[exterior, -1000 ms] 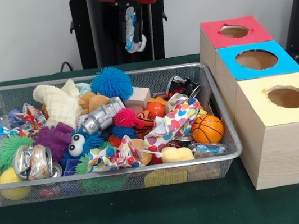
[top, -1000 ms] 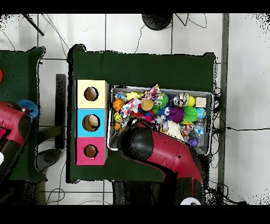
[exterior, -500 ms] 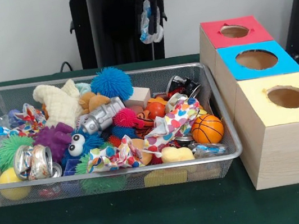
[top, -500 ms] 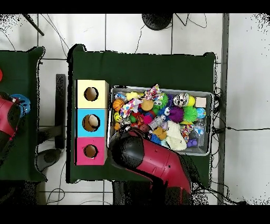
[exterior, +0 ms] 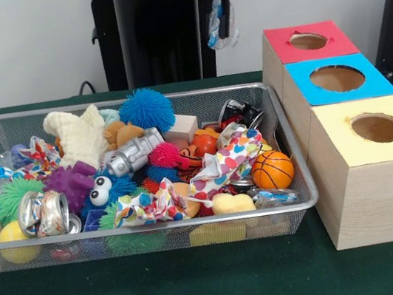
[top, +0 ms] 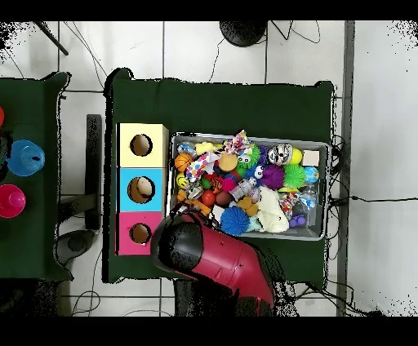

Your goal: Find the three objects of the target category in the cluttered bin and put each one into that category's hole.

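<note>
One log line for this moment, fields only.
phase: carry | gripper: shut on clear crumpled wrapper | position: above wire mesh bin's far corner, short of red-topped box | placed: not yet

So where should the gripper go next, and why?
Probably sideways until above the red-topped wooden box: the gripper hangs high, shut on a crumpled clear plastic piece, above the wire mesh bin's far corner, just short of that box. Which hole fits, I cannot tell.
</note>
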Motion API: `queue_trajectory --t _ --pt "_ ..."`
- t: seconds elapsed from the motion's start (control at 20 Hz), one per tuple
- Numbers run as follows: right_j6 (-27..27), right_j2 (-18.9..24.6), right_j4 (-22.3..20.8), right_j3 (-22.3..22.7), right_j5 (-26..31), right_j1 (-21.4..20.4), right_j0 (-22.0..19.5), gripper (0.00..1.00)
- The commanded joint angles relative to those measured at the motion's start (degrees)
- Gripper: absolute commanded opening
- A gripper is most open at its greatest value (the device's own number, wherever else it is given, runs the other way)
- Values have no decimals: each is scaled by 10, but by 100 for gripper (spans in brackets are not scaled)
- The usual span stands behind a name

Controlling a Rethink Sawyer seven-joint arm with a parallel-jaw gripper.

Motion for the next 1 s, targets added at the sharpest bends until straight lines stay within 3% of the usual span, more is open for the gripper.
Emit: queue_trajectory --t 0.05,0.2,0.45,0.75,0.85,1.0 --pt "188 10 49 54 -52 12 27 0" --pt "208 -31 37 22 -13 18 70 0" --pt "235 -41 48 -1 -5 40 97 0" --pt "213 -75 11 -62 12 66 130 0" --pt "210 -76 12 -70 23 70 133 0" --pt "194 -53 22 -63 -5 73 120 0"
